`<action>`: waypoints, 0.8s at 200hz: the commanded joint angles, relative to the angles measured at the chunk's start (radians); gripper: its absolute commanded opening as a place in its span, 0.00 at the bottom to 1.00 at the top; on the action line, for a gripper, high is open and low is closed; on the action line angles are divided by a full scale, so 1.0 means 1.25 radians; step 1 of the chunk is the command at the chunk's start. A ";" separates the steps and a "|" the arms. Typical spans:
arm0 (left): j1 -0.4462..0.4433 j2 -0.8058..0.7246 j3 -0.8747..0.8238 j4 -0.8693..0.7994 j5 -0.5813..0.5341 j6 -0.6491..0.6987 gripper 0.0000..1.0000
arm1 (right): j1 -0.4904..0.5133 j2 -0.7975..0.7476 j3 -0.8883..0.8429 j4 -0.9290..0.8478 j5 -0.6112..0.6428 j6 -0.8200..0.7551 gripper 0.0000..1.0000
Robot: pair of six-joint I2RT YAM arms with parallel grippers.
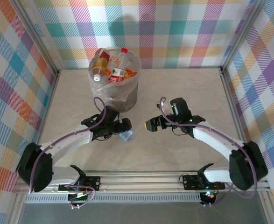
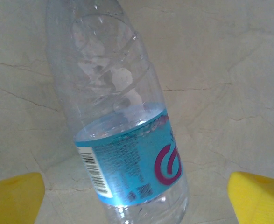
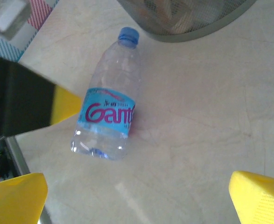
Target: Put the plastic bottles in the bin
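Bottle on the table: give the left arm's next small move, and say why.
Probably close the left jaws on the bottle. It lies on its side on the table, right between those jaws, which stand wide open, so nothing grips it yet. The bin already holds the other bottles.

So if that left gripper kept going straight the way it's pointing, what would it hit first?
The left gripper would most likely meet the clear bottle with the blue label, lying on the table squarely between its open jaws. How near it is I can't judge.
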 commanded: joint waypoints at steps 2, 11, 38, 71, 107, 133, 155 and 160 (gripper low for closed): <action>-0.003 0.057 0.044 -0.092 -0.018 -0.032 1.00 | 0.010 -0.082 -0.038 -0.043 0.020 0.036 1.00; -0.006 0.081 0.053 -0.107 -0.024 -0.031 1.00 | 0.010 -0.115 -0.046 -0.060 0.025 0.038 1.00; -0.012 0.139 0.072 -0.113 -0.028 -0.024 1.00 | 0.010 -0.205 -0.065 -0.102 0.040 0.037 1.00; -0.025 0.179 0.098 -0.131 -0.040 -0.012 0.91 | 0.010 -0.271 -0.080 -0.137 0.056 0.039 1.00; -0.032 0.191 0.107 -0.136 -0.041 0.000 0.73 | 0.010 -0.304 -0.090 -0.149 0.057 0.042 1.00; -0.043 0.183 0.121 -0.154 -0.047 0.024 0.67 | 0.010 -0.323 -0.089 -0.153 0.050 0.040 1.00; -0.057 0.150 0.135 -0.170 -0.040 0.089 0.66 | 0.010 -0.347 -0.086 -0.150 0.033 0.040 1.00; -0.060 0.140 0.139 -0.176 -0.035 0.107 0.66 | 0.010 -0.355 -0.084 -0.150 0.027 0.040 1.00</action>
